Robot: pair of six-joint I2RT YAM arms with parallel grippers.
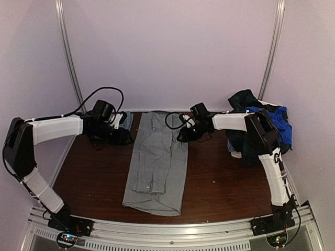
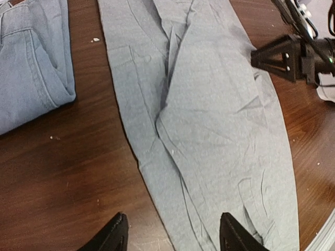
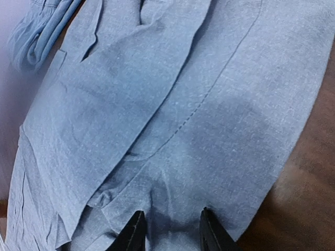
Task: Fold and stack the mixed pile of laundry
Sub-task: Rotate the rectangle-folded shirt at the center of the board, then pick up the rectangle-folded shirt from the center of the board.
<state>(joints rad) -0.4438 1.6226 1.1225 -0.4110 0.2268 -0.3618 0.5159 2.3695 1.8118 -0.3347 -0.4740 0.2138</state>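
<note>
One grey shirt (image 1: 157,162) lies flat on the worktop (image 1: 220,178) beneath the left end effector (image 2: 173,222) and right end effector (image 3: 171,217), both spread apart; the mixed laundry pile (image 1: 261,117) sits rumpled far right.

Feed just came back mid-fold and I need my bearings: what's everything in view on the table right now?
grey shirt: one, grey, flat in the table's middle, sides folded in
laundry pile: one heap, dark plaid with blue and white, far right corner
folded stack: one, blue-grey, far left
table: one, dark brown wood
left gripper: one, black, jaws apart, at the shirt's left edge
right gripper: one, black, jaws apart, over the shirt's right side
</note>
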